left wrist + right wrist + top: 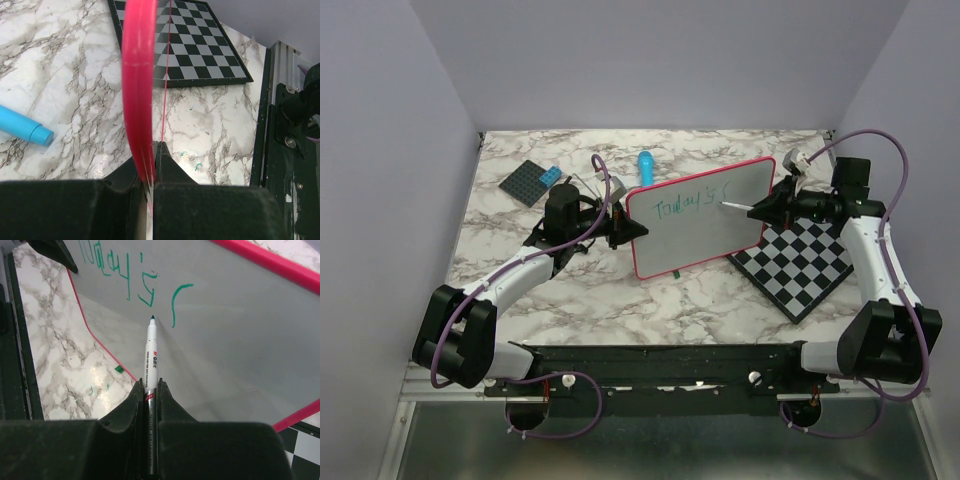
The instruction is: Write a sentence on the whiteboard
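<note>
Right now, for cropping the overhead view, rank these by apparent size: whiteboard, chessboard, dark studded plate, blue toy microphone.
1. whiteboard, though held up nearer the camera
2. chessboard, partly covered
3. dark studded plate
4. blue toy microphone

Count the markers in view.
1. The white marker sits in the right gripper; the blue thing on the table beyond the whiteboard is a toy microphone. The board may hide others.
</note>
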### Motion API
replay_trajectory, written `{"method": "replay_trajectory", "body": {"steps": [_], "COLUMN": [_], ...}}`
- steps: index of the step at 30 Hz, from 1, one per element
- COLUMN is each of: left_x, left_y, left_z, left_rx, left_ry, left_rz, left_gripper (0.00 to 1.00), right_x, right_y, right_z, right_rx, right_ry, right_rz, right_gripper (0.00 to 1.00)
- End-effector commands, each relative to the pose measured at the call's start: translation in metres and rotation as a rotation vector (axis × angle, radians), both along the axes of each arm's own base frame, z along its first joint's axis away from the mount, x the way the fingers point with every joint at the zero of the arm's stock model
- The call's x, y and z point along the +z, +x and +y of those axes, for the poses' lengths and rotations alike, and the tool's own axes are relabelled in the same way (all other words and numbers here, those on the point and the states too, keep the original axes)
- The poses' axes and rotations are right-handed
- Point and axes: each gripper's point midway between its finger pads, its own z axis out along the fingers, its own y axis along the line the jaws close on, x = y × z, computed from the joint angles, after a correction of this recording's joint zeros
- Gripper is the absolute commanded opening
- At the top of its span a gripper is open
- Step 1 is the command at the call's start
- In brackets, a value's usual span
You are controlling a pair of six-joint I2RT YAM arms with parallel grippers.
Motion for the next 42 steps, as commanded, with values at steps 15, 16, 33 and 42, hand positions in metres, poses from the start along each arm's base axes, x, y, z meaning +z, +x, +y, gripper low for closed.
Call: {"method": "replay_trajectory", "body": {"steps": [15, 16, 33, 42], "left_x": [-0.042, -0.043, -0.043, -0.043], "left_y": [0.001, 0.001, 0.001, 0.001], "left_z": [0.011, 0.011, 0.011, 0.011], "left_rx": [0.053, 0.053, 0.055, 0.055], "left_ry": [0.121, 0.121, 0.122, 0.122], "left_rz": [0.081, 0.081, 0.082, 0.084], "left_gripper": [0.00, 0.00, 0.00, 0.00], "right_x": [0.045, 0.045, 0.024, 0.016], "right_y": [0.002, 0.004, 0.017, 0.014], "right_z": [-0.001, -0.001, -0.003, 0.004], "right_rx": [-0.016, -0.019, -0.037, -0.014], "right_ry": [0.052, 0.050, 0.038, 0.032], "right_rz": [-0.064, -0.070, -0.015, 0.007], "right_gripper": [0.01, 0.00, 0.01, 0.01]}}
